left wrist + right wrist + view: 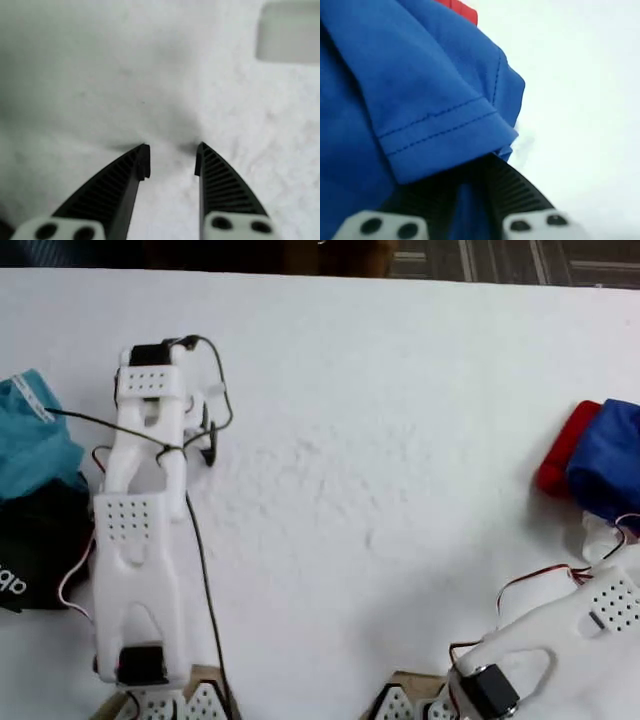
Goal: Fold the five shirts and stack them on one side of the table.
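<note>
R gripper (470, 187) fingers pinch blue shirt (405, 80), prob. to pull it flat. L gripper (171, 160) fingers apart, idle over desk (150, 70).

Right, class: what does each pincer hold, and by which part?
Right pincer: blue shirt, pinched just under its stitched hem. Left pincer: open, nothing held.

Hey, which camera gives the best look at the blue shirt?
The right wrist view: the blue shirt is close up, its stitched hem plain, with cloth between the fingers of the right gripper. The high view catches it cut off at the picture's right edge, beside a red shirt.
</note>
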Robot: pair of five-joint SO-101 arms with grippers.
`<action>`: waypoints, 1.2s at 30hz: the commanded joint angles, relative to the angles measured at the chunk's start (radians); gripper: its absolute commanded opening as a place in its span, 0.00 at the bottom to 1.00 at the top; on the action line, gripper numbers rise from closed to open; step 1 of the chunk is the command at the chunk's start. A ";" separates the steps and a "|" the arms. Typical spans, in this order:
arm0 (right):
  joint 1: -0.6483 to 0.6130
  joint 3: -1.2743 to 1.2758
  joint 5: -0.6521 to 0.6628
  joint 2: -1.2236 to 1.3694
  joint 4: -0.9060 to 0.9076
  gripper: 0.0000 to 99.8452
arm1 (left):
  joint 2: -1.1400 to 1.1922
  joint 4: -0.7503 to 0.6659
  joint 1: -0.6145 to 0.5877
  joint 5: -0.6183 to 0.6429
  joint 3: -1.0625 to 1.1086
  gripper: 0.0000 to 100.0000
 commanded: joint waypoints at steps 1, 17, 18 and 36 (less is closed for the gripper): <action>-0.019 -0.038 0.000 -0.073 -0.013 0.02 | -0.018 0.018 -0.032 -0.009 0.007 0.17; -0.064 -0.037 -0.002 0.035 -0.625 0.02 | -0.020 0.018 -0.051 -0.109 0.007 0.12; -0.070 -0.037 0.000 0.044 -0.657 0.02 | -0.018 0.018 -0.057 -0.117 0.007 0.12; -0.131 -0.038 0.005 -0.328 0.200 0.02 | -0.021 0.018 -0.083 -0.123 0.005 0.11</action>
